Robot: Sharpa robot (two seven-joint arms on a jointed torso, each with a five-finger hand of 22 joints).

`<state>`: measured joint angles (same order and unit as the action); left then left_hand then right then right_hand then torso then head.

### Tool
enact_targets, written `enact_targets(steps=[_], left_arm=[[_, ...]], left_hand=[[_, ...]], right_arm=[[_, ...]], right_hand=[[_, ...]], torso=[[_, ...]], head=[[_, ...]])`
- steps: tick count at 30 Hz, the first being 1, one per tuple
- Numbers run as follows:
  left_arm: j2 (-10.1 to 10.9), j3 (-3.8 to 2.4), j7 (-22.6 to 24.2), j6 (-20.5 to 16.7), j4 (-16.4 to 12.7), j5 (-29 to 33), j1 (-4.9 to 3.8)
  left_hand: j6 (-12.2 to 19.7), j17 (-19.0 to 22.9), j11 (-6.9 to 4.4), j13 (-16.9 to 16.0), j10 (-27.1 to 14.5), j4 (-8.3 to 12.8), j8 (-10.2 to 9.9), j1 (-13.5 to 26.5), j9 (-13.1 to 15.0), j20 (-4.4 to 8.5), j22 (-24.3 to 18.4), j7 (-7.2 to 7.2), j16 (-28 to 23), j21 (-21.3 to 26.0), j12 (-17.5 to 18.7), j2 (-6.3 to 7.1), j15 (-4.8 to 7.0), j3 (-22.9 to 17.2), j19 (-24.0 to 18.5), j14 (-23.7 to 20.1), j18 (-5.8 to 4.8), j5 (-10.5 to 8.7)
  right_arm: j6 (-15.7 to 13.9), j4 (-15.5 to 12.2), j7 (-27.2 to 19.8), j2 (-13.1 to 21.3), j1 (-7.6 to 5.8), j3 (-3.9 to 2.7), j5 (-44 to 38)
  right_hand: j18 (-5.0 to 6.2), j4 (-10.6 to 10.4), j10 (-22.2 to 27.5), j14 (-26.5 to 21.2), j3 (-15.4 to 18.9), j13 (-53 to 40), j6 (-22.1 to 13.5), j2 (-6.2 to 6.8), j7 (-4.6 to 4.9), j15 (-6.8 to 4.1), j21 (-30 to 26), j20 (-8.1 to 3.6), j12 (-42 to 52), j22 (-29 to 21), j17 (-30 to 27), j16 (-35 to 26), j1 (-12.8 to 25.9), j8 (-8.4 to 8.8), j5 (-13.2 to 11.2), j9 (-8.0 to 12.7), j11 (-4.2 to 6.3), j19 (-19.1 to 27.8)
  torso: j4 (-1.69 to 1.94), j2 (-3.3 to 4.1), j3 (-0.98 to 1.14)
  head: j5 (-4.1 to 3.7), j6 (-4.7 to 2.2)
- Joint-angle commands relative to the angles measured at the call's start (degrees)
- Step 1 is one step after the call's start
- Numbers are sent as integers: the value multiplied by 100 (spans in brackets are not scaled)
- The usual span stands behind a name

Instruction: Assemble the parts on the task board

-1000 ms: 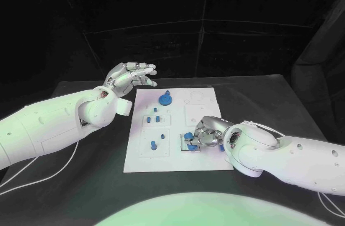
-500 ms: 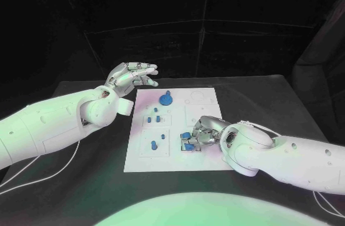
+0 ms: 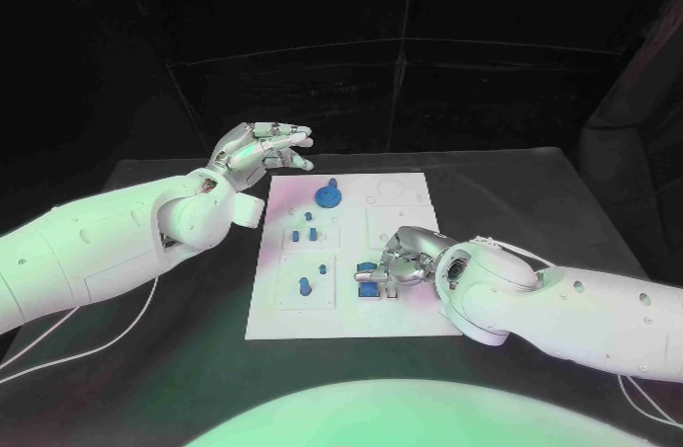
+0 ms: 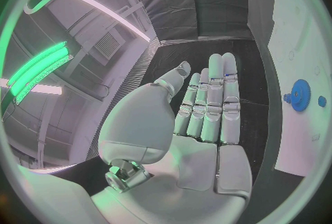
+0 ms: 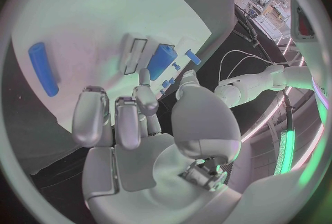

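- Barely anything moved in the last second: the right hand (image 3: 403, 262) and its arm crept a touch toward 9 o'clock over the task board (image 3: 413, 186), and the blue part (image 3: 373, 274) at its fingertips went along with it. Left hand (image 3: 261, 151) hasn't budged, everything else on the board sits where it was.
- Right hand's fingers are bent down around that blue part near the board's 4 o'clock area. Looks like it's pinching or pressing it into a recess, but I honestly can't tell if it's truly gripped or just touched.
- Left hand hovers off the board's 11 o'clock corner over the table (image 3: 541, 186), fingers straight and together, holding nothing. The wrist view shows the palm flat and bare.
- Done so far, as best I can judge: the blue gear (image 3: 329, 196) sits up at 12 o'clock on the board, a few small blue pegs (image 3: 303, 234) stand around the middle, and another peg (image 3: 303, 288) is at about 8 o'clock.
- Still left: getting the right hand's part seated. Whether more spots need filling, can't say from here.
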<state>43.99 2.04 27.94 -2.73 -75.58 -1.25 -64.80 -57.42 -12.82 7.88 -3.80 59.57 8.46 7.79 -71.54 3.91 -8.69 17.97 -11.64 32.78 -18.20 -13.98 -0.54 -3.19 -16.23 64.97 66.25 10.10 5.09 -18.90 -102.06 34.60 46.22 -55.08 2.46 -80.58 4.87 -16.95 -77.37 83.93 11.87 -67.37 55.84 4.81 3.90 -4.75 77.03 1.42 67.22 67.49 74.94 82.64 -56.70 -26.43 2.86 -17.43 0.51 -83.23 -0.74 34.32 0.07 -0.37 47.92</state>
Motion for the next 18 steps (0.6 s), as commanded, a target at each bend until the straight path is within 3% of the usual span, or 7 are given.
enact_targets(steps=[1,6,13,18], left_arm=[[5,-3,27,81,-8,12,-10],[8,-3,25,87,-6,12,-10],[2,-2,24,96,0,12,-9],[3,-2,24,88,5,12,-9]], left_hand=[[13,-10,-31,8,1,-4,19,33,-4,-17,-5,21,-27,25,-9,-35,-4,33,28,-31,22,15],[13,-10,-31,8,1,-4,19,33,-4,-17,-5,21,-27,25,-9,-35,-4,33,28,-31,22,15],[17,-12,-31,8,-4,-2,19,33,-5,-17,-6,20,-24,24,-10,-34,-3,34,33,-26,23,15],[17,-12,-31,8,-4,-2,19,33,-5,-17,-6,20,-24,24,-10,-34,-3,34,33,-26,23,15]], right_arm=[[-149,-29,-35,24,-10,-3,-85],[-125,-98,-178,67,-9,-3,-115],[-37,-149,-255,120,-9,-3,-291],[15,-151,-263,127,-9,-3,-381]], right_hand=[[-48,14,46,343,-131,1,-52,-38,1,28,-29,9,-38,-7,151,-25,-114,-42,7,-19,-7,34],[-49,117,12,348,-267,-52,-62,-172,-2,27,-30,19,-7,3,158,-32,-710,-117,157,-75,-3,28],[-52,586,-37,354,-351,-136,-61,-277,-21,11,-22,-2,52,30,177,-33,-1617,-246,410,-159,16,18],[-55,747,-56,356,-330,-169,-54,-292,-24,9,-17,-3,76,44,188,-31,-1824,-298,431,-190,20,14]], torso=[[-5,0,7],[-9,0,10],[-5,-6,9],[-4,-1,10]], head=[[6,6],[10,16],[-13,21],[-19,23]])
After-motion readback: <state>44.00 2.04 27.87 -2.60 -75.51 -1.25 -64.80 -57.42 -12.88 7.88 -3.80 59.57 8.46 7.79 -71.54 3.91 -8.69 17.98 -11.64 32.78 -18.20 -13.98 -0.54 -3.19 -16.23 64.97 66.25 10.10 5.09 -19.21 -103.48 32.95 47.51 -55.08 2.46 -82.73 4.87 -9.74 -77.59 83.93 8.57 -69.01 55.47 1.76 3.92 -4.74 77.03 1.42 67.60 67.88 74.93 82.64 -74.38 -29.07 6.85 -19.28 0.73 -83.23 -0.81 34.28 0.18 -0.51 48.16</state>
